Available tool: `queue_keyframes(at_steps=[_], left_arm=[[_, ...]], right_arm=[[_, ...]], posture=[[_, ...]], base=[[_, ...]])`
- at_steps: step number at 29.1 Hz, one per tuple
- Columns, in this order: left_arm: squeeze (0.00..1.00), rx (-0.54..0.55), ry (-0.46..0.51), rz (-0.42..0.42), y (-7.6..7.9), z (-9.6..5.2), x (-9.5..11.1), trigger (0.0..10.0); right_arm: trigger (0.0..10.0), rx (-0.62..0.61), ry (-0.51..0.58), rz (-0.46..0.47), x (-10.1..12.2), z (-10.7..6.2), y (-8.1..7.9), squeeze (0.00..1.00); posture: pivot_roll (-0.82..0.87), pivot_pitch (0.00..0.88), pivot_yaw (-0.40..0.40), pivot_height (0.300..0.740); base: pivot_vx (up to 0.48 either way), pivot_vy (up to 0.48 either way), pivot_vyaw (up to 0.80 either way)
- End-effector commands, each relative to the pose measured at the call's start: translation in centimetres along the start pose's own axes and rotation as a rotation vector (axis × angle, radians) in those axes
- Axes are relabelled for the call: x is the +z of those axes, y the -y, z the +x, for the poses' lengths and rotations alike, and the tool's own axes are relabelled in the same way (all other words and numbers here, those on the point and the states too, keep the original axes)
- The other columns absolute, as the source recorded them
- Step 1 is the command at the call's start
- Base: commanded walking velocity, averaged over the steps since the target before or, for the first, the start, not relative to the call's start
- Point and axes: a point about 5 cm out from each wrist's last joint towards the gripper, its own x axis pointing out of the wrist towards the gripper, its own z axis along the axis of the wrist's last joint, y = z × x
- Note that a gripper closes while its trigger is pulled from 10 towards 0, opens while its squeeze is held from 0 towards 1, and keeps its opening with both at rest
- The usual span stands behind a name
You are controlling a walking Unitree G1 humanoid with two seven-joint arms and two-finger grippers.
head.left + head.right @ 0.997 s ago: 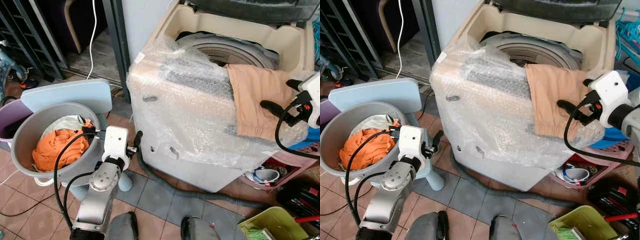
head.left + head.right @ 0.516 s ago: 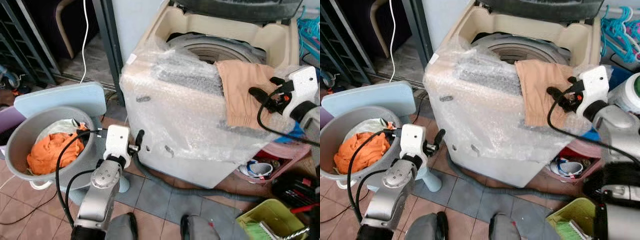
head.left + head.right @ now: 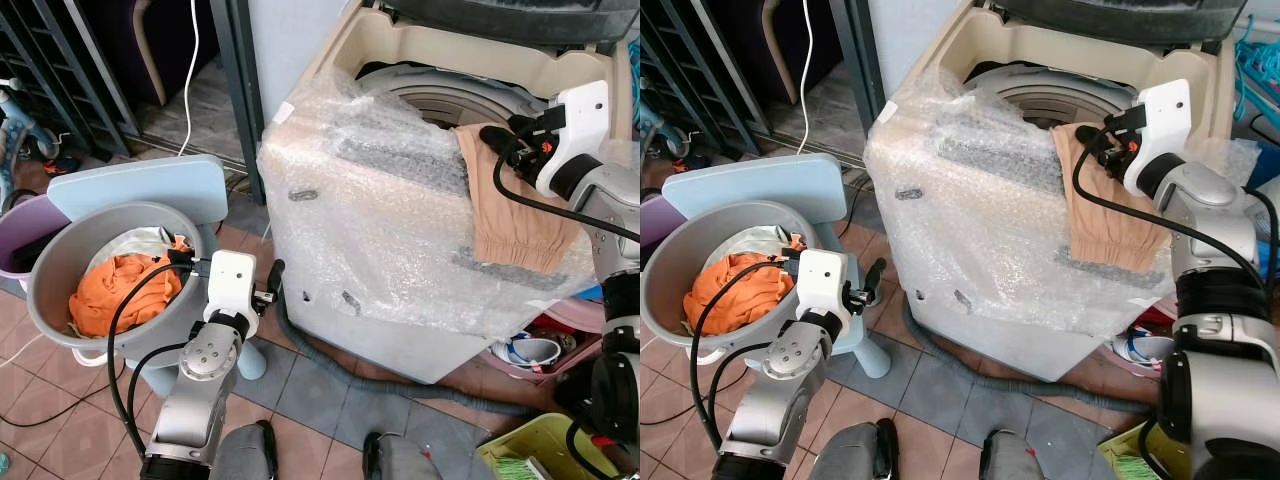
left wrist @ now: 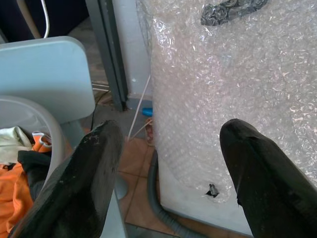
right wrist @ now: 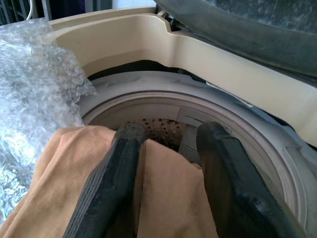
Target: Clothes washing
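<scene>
While my right gripper [image 5: 166, 144] reaches over the open tub of the washing machine [image 3: 400, 250], its two black fingers [image 5: 106, 193] stand parted, with a fold of the tan garment [image 3: 510, 215] rising between them; whether the pads actually press the cloth I cannot tell. Seen from my head, the tan garment hangs at about 2 o'clock, draped over the front rim of the washing machine, its upper end at the drum opening [image 5: 168, 124] and its lower end lying down the outside on the bubble wrap [image 3: 380, 200] that covers the cabinet. My left gripper [image 4: 171, 163] hangs low at about 8 o'clock, fingers spread wide and holding nothing, between the machine's wrapped side and the grey basin [image 3: 60, 260]. The grey basin rests on a pale blue stool [image 3: 140, 190] at 9 o'clock and contains an orange garment [image 3: 120, 290] with a white piece [image 3: 140, 242] behind it. A grey drain hose [image 3: 400, 385] runs across the tiled floor [image 3: 60, 440] below the machine.
</scene>
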Motion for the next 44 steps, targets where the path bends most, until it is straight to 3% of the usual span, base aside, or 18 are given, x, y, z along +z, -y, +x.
queue_keyframes(at_steps=[1,3,4,5,7,8,9,10,11,14,19,22,23,26,30,34,42,44], left_arm=[[0.00,0.007,-0.001,-0.003,-0.2,-0.4,0.0,10.0],[0.00,-0.002,-0.004,-0.008,-0.1,-0.4,-0.1,10.0],[0.00,-0.004,-0.004,-0.008,-0.1,-0.4,-0.1,10.0],[0.00,-0.010,-0.003,-0.009,0.0,-0.3,0.0,10.0],[0.00,-0.015,-0.003,-0.009,0.0,-0.3,0.0,10.0],[0.00,-0.050,0.009,-0.021,0.4,-0.1,0.1,10.0],[0.00,-0.060,0.014,-0.024,0.5,0.0,0.2,10.0],[0.00,-0.078,0.020,-0.037,0.6,0.1,0.3,10.0],[0.00,-0.087,0.024,-0.044,0.7,0.2,0.4,10.0],[0.00,-0.109,0.030,-0.047,0.9,0.3,0.5,10.0],[0.00,-0.124,0.040,-0.046,1.2,0.4,0.8,10.0],[0.00,-0.142,0.052,-0.039,1.3,0.4,0.9,10.0],[0.00,-0.141,0.051,-0.034,1.1,0.3,0.8,10.0],[0.00,-0.139,0.047,-0.029,0.9,0.3,0.7,10.0],[0.00,-0.134,0.047,-0.022,0.8,0.3,0.7,10.0],[0.00,-0.130,0.048,-0.018,0.7,0.3,0.8,10.0],[0.00,-0.122,0.051,-0.011,0.6,0.5,0.8,10.0],[0.00,-0.124,0.058,-0.014,0.8,0.6,0.9,10.0]], right_arm=[[0.0,0.048,0.070,-0.052,1.8,-1.5,0.9,0.00],[0.0,0.181,0.020,-0.099,1.4,-3.8,1.4,0.00],[0.0,0.198,0.014,-0.102,1.3,-4.1,1.5,0.00],[8.7,0.232,-0.011,-0.084,1.1,-4.9,1.8,0.00],[8.7,0.255,-0.028,-0.069,1.0,-5.4,1.9,0.00],[10.0,0.347,-0.114,-0.054,0.2,-7.7,2.5,0.00],[10.0,0.377,-0.135,-0.059,0.1,-8.3,2.6,0.00],[10.0,0.440,-0.181,0.003,-0.3,-9.8,2.6,0.00],[10.0,0.469,-0.194,0.044,-0.4,-10.3,2.5,1.00],[10.0,0.616,-0.285,0.108,-2.0,-12.1,0.7,1.00],[10.0,0.727,-0.363,0.162,-4.0,-13.1,-1.5,1.00],[10.0,0.787,-0.471,0.127,-5.7,-13.7,-2.7,1.00],[10.0,0.800,-0.548,0.109,-7.3,-14.0,-3.5,1.00],[10.0,0.798,-0.570,0.108,-8.6,-13.8,-4.3,1.00],[10.0,0.605,-0.469,0.020,-9.7,-10.9,-4.8,1.00],[10.0,0.474,-0.340,-0.025,-8.9,-9.0,-4.5,1.00],[10.0,0.386,-0.189,-0.030,-5.9,-8.5,-2.4,1.00],[10.0,0.355,-0.114,-0.053,-4.0,-8.2,-1.6,1.00]], posture=[[-0.01,0.136,-0.001,0.740],[-0.02,0.137,0.004,0.740],[-0.02,0.137,0.004,0.740],[-0.03,0.136,0.010,0.740],[-0.04,0.136,0.011,0.740],[-0.05,0.133,0.020,0.740],[-0.05,0.133,0.020,0.740],[-0.06,0.131,0.025,0.740],[-0.07,0.128,0.026,0.740],[-0.07,0.120,0.033,0.740],[-0.07,0.115,0.037,0.740],[-0.06,0.111,0.039,0.740],[-0.05,0.108,0.039,0.740],[-0.05,0.108,0.039,0.740],[-0.04,0.108,0.036,0.740],[-0.04,0.106,0.036,0.740],[-0.05,0.099,0.036,0.740],[-0.05,0.094,0.038,0.740]], base=[[0.000,0.000,0.00],[0.000,0.000,0.00],[0.000,0.000,0.00],[0.000,0.000,0.00],[0.000,0.000,0.00],[0.000,0.000,0.00],[0.000,0.000,0.00],[0.000,0.000,0.00],[0.000,0.000,0.00],[0.000,0.000,0.00],[0.000,0.000,0.00],[0.000,0.000,0.00],[0.000,0.000,0.00],[0.000,0.000,0.00],[0.000,0.000,0.00],[0.000,0.000,0.00],[0.000,0.000,0.00],[0.000,0.000,0.00]])
